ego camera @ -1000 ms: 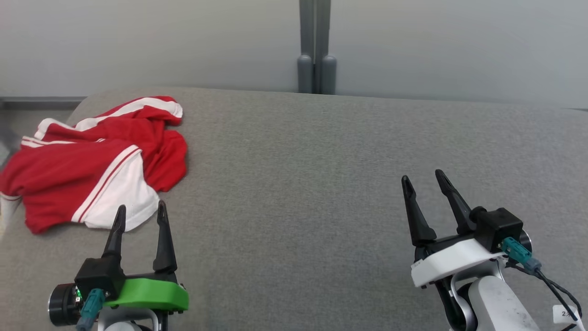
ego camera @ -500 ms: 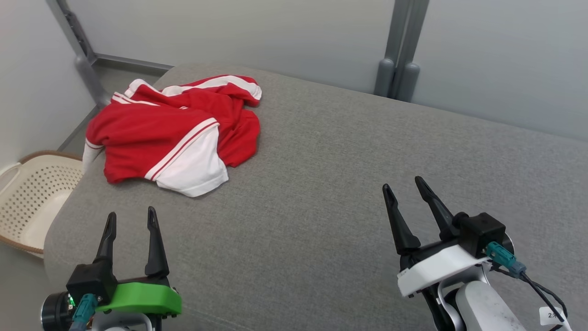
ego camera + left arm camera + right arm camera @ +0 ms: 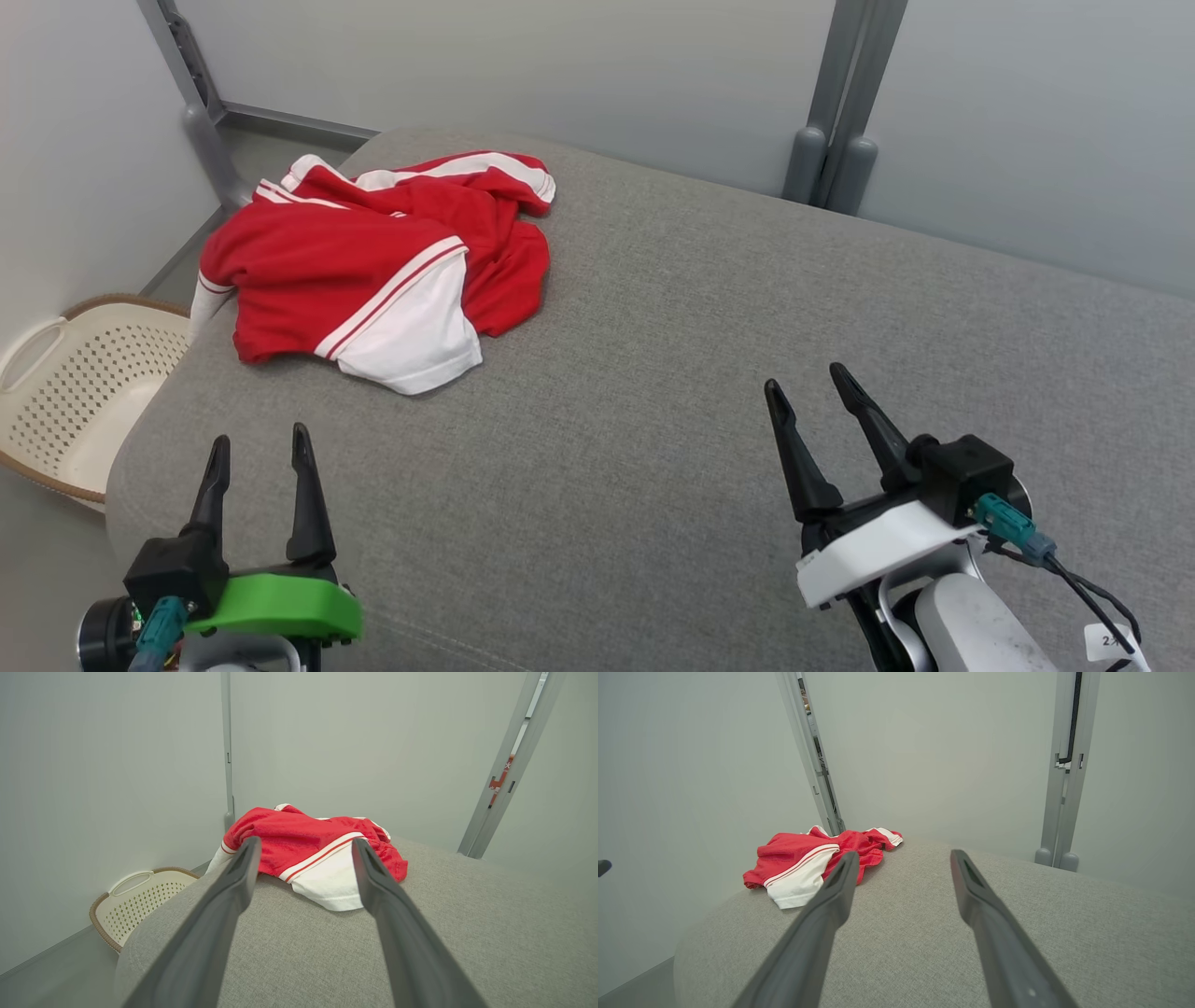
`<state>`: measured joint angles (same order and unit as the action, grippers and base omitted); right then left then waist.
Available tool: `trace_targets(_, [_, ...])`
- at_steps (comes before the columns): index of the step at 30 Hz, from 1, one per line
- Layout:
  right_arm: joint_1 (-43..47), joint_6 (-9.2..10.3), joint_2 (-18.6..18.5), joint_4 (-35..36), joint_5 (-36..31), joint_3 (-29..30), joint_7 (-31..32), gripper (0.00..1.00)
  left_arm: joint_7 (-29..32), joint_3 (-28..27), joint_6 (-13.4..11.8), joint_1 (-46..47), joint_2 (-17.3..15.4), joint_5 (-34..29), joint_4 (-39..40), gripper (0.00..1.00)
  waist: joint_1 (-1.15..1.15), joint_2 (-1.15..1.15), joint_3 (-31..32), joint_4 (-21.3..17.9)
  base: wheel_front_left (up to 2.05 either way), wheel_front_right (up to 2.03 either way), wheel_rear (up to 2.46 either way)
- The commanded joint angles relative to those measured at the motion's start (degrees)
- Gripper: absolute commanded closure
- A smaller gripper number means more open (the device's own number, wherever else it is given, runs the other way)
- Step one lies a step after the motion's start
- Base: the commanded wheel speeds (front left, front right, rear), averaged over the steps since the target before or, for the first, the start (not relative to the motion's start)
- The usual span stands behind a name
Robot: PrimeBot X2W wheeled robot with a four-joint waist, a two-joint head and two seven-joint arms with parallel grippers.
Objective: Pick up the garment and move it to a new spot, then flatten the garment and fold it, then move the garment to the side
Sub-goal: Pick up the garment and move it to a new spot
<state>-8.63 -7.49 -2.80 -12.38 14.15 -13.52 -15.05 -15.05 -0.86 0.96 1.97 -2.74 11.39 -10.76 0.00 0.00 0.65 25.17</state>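
The garment [image 3: 373, 266], red with white panels and stripes, lies crumpled at the far left corner of the grey padded surface [image 3: 700, 373]; a sleeve hangs over the left edge. My left gripper [image 3: 260, 447] stands open near the front left edge, short of the garment and with nothing between its fingers. The left wrist view looks straight at the garment [image 3: 308, 849] between my open left gripper [image 3: 303, 842]. At the lower right my right gripper [image 3: 805, 381] is open and empty, well away from the cloth. The right wrist view has the garment [image 3: 808, 863] ahead to the left of my right gripper [image 3: 903, 853].
A cream perforated laundry basket [image 3: 75, 373] sits on the floor left of the surface, seen too as the basket [image 3: 135, 900] in the left wrist view. Grey walls and metal posts [image 3: 836, 112] stand close behind. The surface drops off at its rounded left and front edges.
The head camera has turned left, shifting the whole picture and bringing the basket and left wall into view. Both grippers stay open. The garment lies as before.
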Motion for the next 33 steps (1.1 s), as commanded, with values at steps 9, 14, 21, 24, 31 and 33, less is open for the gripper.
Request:
trace_targets(9, [-1.4,0.00,-1.9,2.0,-1.1,-3.0,-0.2,0.00,13.7,-0.4,4.2,10.6,-5.4,5.3,-1.6,0.00,0.00,0.00,-4.5,-3.8,0.00,0.00,0.00])
trace_targets(14, [-2.9,0.00,-2.7,2.8,-1.2,-2.9,-0.2,0.00,24.0,-1.7,5.1,17.2,-9.6,9.2,-0.4,0.00,0.00,0.00,-7.7,-7.2,0.00,0.00,0.00])
trace_targets(21, [-5.9,0.00,-3.5,3.8,-1.9,-3.0,-0.2,0.00,35.0,-2.9,6.1,28.4,-14.6,17.0,-4.7,0.00,0.00,0.00,-13.5,-12.1,0.00,0.00,0.00])
trace_targets(24, [-7.3,0.00,-3.9,4.1,-2.0,-3.1,-0.2,0.00,38.5,-2.0,6.4,32.5,-16.9,20.1,-9.7,0.00,0.00,0.00,-15.8,-14.1,0.00,0.00,0.00])
trace_targets(31, [-10.5,0.00,-4.2,4.4,-1.7,-4.7,-0.2,0.00,43.9,2.9,6.6,39.2,-22.2,25.4,-20.5,0.00,0.00,0.00,-19.5,-18.8,0.00,0.00,0.00])
trace_targets(33, [-11.1,0.00,-4.2,4.5,-1.5,-4.9,-0.2,0.00,44.1,4.5,6.6,40.6,-23.4,26.9,-22.7,0.00,0.00,0.00,-20.2,-19.8,0.00,0.00,0.00])
